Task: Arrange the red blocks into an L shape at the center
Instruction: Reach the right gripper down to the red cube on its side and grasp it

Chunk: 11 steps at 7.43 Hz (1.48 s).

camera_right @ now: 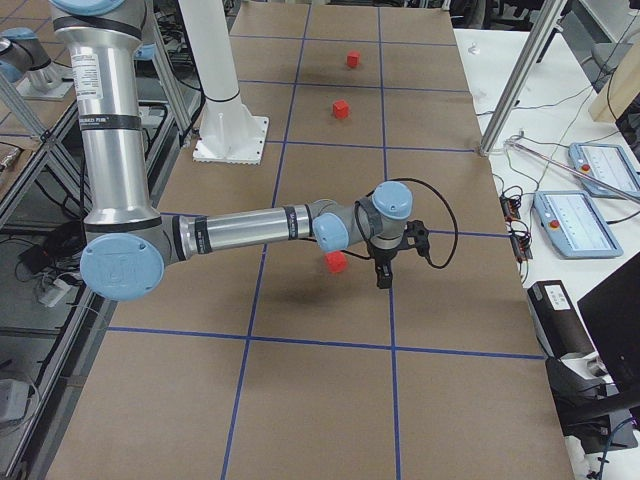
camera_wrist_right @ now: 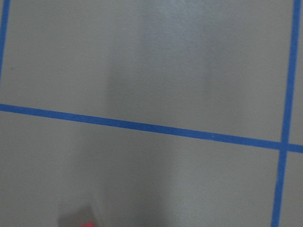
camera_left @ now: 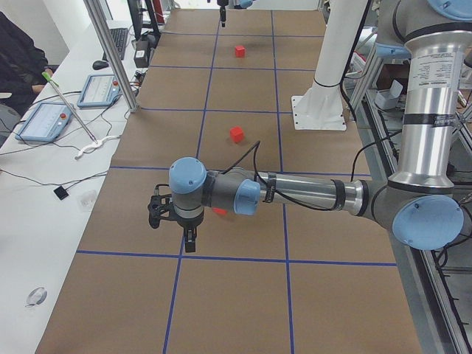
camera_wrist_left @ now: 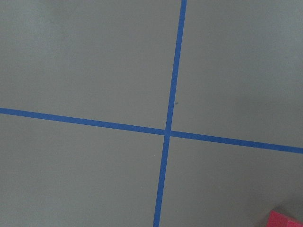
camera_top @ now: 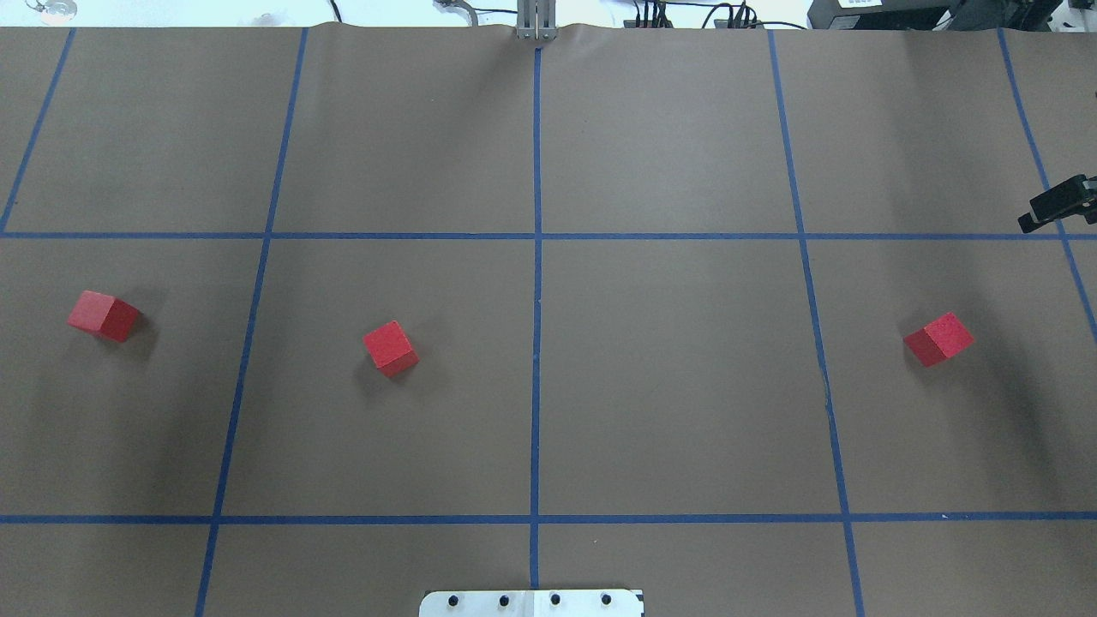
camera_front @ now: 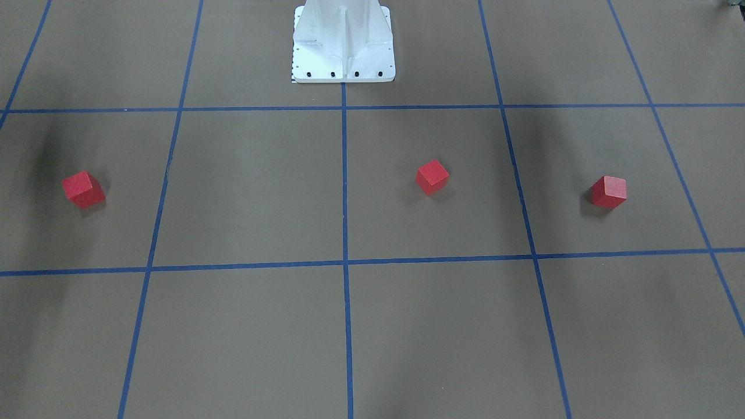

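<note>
Seen from across the table, three red blocks sit in a loose row through one band of squares, all well apart. The right block is at the robot's right end. The middle block is in the square just to the robot's left of the middle line, and the left block is one square further out. As cubes they have no long side; each sits askew to the blue tape, a corner toward the camera. The white robot base stands at the head of the middle line. From overhead, no block touches that line. A black tip of the right gripper pokes in at the edge; I cannot tell whether its fingers are spread or pressed together. From the robot's left end, the left gripper points down over the floor, with the left block half hidden behind the wrist; its jaws cannot be judged. From the right end, the right gripper points down just beside the right block. The left wrist camera shows a tape crossing and a red corner at bottom right. The right wrist camera shows a red sliver at the bottom edge.
</note>
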Available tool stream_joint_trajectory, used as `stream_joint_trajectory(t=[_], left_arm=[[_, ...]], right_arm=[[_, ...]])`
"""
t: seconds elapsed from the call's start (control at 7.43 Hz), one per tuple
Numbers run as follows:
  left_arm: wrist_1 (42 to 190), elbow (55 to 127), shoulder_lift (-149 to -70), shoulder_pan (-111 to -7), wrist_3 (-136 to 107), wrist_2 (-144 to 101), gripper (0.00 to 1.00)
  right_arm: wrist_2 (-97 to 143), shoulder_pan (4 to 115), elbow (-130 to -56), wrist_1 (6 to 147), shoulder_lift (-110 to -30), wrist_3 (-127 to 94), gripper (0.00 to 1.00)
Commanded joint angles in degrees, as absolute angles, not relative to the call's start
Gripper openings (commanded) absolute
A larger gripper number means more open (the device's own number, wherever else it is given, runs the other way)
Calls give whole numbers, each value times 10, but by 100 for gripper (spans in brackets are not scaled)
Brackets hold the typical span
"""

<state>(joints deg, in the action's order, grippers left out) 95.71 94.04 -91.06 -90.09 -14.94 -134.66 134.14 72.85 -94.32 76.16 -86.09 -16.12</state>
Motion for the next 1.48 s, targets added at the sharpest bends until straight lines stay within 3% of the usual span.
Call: stream_joint_trajectory(t=[0.0, 0.54, 1.35], left_arm=[[956, 940, -911, -901, -149, -1346, 100], [958, 940, -903, -901, -149, -1347, 100], [958, 940, -902, -901, -149, -1347, 100]], right_arm=[[1339, 681, -960, 731, -861, -160, 100], [1256, 580, -1028, 732, -903, -156, 99], [1245, 534, -1019, 733, -912, -155, 99]])
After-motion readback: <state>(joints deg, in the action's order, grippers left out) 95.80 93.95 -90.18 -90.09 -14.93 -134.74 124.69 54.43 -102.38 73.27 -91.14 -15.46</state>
